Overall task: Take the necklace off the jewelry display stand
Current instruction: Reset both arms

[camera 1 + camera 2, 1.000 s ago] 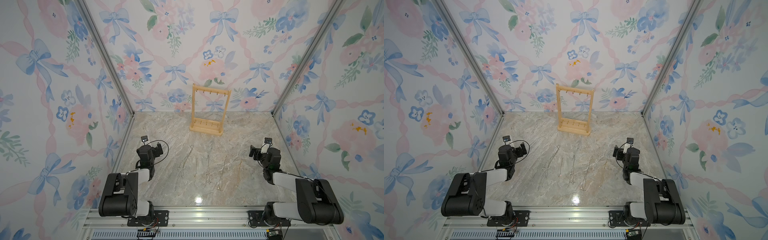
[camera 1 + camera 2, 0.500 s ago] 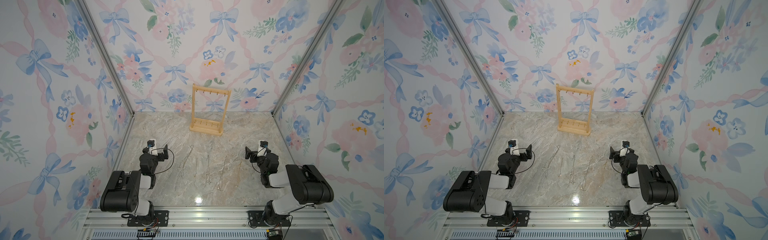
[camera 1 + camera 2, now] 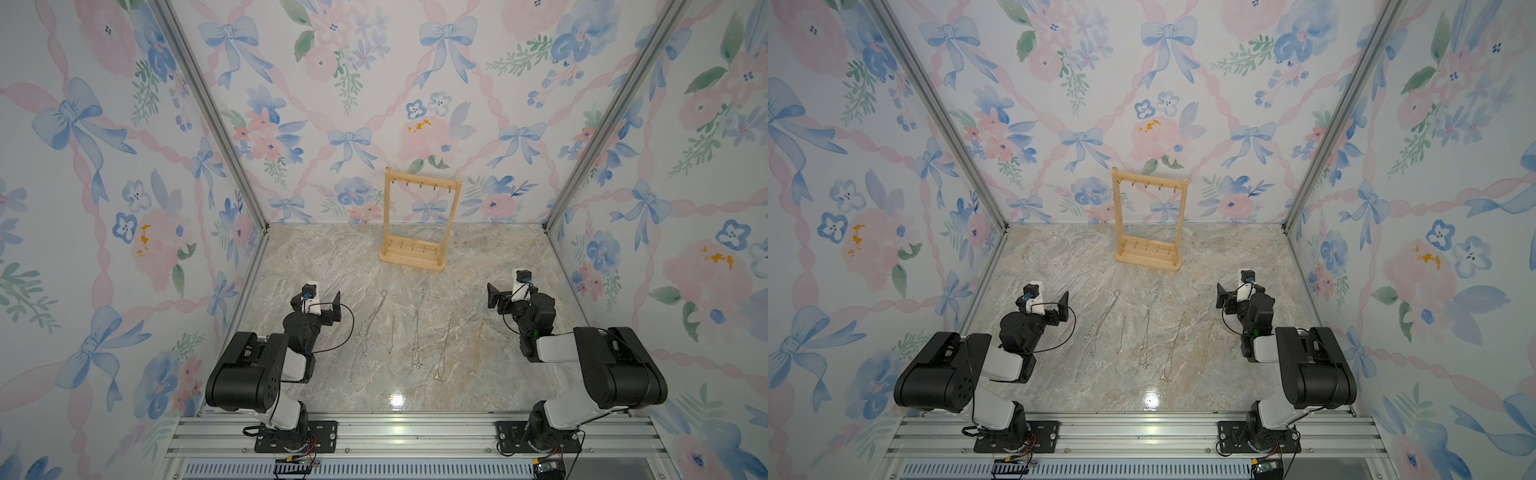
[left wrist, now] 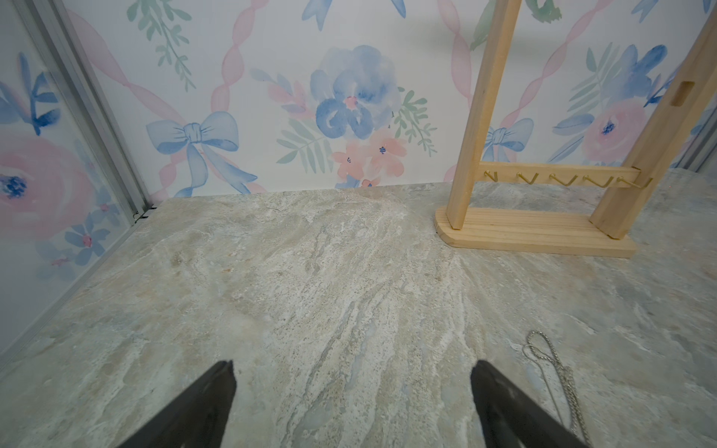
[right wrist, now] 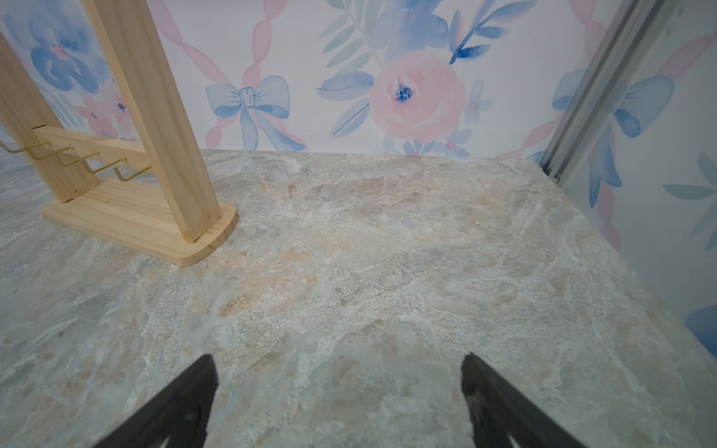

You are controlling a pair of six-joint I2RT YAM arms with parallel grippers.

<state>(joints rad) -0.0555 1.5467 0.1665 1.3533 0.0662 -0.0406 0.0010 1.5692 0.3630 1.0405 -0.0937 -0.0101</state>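
1. Showing the jewelry display stand (image 3: 413,259) (image 3: 1148,259) standing upright at the rear middle of the marble tabletop (image 3: 332,257), close to the floral back wall (image 3: 353,104), clear in both top views.
2. Picking out small gold hooks (image 3: 420,185) along the stand's top bar, and catching a second row of hooks on the low rail above the base from the left wrist camera.
3. Finding the necklaces (image 3: 415,338) lying flat on the marble, off the stand and well apart from it, stretched side by side in a row between the two arms.
4. Counting seemingly five chains in that row, with the thin links proving hard to separate from the stone's veining.
5. Catching the left gripper (image 3: 318,305) sitting low over the table to the left of the row, jaws spread fully wide and gripping nothing.
6. Framing only bare marble between that gripper's black fingers (image 4: 201,407) from its wrist camera, with one silver chain (image 4: 558,372) lying just beside the finger nearer the row.
7. Catching the right gripper (image 3: 509,297) sitting low to the right of the row, likewise spread fully wide and holding nothing.
8. Taking in, from the right wrist camera, open stone between the black fingers and the stand's base and near post beyond.
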